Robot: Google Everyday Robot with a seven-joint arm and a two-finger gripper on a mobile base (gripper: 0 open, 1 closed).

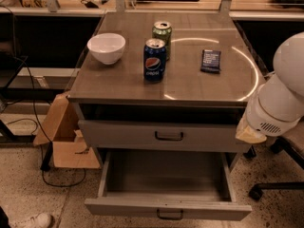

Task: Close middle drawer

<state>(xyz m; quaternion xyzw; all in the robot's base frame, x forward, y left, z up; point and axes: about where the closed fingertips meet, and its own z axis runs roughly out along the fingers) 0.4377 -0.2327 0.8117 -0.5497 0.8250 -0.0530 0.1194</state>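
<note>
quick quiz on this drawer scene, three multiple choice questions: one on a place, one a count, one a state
1. Where is the claw?
A) off the right front corner of the cabinet, level with the taller drawer
B) resting on the cabinet's top
C) inside the middle drawer

2. How many drink cans stand on the cabinet?
A) one
B) two
C) three

3. The middle drawer is:
A) fully shut
B) taken out and lying on the floor
C) pulled out

Answers:
1 A, the claw hangs by the taller drawer's right end.
2 B, a blue can and a green can.
3 C, its inside shows below the taller drawer.
</note>
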